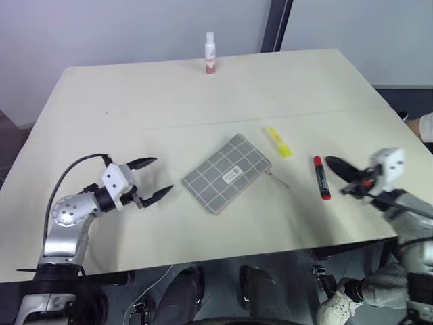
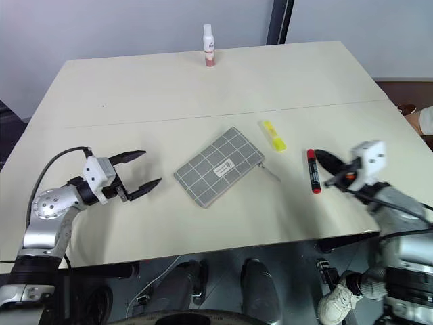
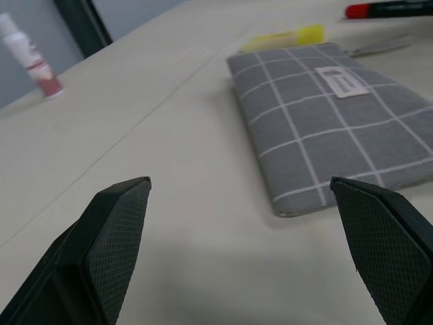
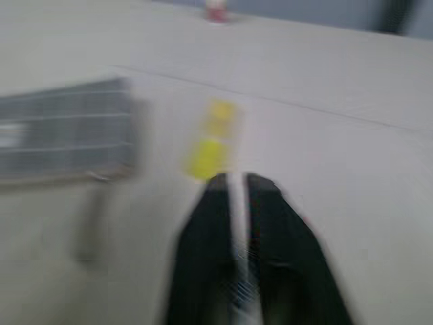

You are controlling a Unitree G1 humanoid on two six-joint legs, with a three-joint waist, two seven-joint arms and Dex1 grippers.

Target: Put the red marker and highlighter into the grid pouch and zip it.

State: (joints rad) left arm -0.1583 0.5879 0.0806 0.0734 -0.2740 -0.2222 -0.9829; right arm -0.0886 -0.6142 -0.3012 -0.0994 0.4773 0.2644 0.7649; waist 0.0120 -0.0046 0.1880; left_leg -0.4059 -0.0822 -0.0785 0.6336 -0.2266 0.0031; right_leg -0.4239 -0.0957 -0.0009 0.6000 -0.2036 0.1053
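On table centre: grid pouch (image 1: 226,173) flat, unopened. Highlighter (image 1: 278,142) and red marker (image 1: 321,177) lie loose to its right. Right gripper (image 1: 338,166) closed, empty, just beside marker. Left gripper (image 1: 153,179) spread wide, left of pouch. Step: marker pickup not begun; next, reopen right fingers over marker.

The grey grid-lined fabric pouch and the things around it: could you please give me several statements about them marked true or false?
1. The grey grid-lined fabric pouch lies flat on the beige table. True.
2. The chunky yellow highlighter is inside the pouch. False: it lies on the table beside it.
3. The slim red marker lies on the table, ahead of the right gripper. True.
4. The left gripper is shut on the pouch. False: it is open, clear of it.
5. The white bottle with a reddish base lies tipped over. False: it stands upright.
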